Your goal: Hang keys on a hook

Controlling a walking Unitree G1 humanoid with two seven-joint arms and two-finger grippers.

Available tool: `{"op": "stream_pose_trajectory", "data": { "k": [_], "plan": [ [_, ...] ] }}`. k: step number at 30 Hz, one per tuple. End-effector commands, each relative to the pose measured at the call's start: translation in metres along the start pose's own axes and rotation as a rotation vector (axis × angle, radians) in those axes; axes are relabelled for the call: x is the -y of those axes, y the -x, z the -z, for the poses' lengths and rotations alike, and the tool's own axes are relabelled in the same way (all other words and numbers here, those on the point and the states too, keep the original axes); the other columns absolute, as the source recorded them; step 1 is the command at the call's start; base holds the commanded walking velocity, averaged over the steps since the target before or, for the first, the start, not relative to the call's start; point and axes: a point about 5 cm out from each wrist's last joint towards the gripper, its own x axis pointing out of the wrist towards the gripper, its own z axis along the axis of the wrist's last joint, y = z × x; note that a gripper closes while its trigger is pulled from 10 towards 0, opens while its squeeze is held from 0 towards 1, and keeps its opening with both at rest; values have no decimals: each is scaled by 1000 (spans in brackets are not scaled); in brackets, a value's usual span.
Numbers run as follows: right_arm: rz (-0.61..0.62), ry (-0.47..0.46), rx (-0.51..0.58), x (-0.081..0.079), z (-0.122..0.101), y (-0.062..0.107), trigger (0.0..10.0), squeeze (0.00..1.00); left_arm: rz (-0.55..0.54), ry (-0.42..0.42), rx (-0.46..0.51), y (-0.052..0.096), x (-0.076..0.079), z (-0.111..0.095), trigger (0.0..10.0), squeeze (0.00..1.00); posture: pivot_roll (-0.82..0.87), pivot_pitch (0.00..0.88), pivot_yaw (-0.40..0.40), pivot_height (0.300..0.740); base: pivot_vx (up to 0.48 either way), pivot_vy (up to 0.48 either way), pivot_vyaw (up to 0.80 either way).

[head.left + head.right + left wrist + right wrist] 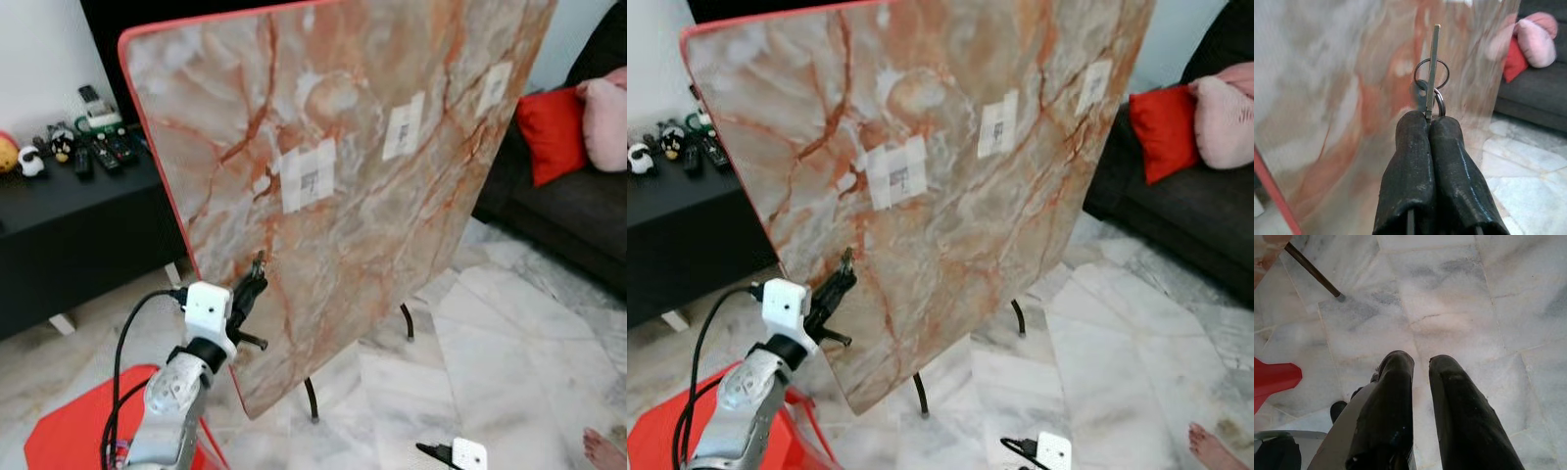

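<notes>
Left wrist view: keys [1431, 83] pinched between clenched fingers [1415, 161] of left gripper [257, 272], raised against tilted marble tabletop [372, 157] bearing taped labels [308, 178]. Right gripper [1420, 377] low over marble floor [1459, 298], fingers slightly parted, grasping nothing.

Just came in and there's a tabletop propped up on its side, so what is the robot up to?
The left tool is shut on a key with its ring, holding it up near the lower part of the tilted marble board. Three taped white patches sit higher on the board; I can't make out a hook. The right tool hangs open over the floor.
</notes>
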Motion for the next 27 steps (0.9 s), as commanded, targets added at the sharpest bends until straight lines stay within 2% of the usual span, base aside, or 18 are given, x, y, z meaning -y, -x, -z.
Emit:
{"op": "stream_pose_trajectory", "data": {
  "k": [1,10,21,27],
  "plan": [
    [20,6,9,7,-3,0,10000,0,15,7,27,-5,5,-6,10000,0,24,0,-53,740,0,-431,0],
    [22,5,9,8,-3,0,10000,0,18,8,39,-8,6,-9,10000,0,24,9,-54,740,0,-409,0],
    [22,7,7,8,-2,0,10000,0,4,11,60,-20,7,-18,10000,0,26,11,-55,740,0,0,0],
    [21,11,6,8,-2,0,10000,0,28,19,104,-33,15,-31,10000,0,31,14,-58,740,0,0,0]
  ]
}}
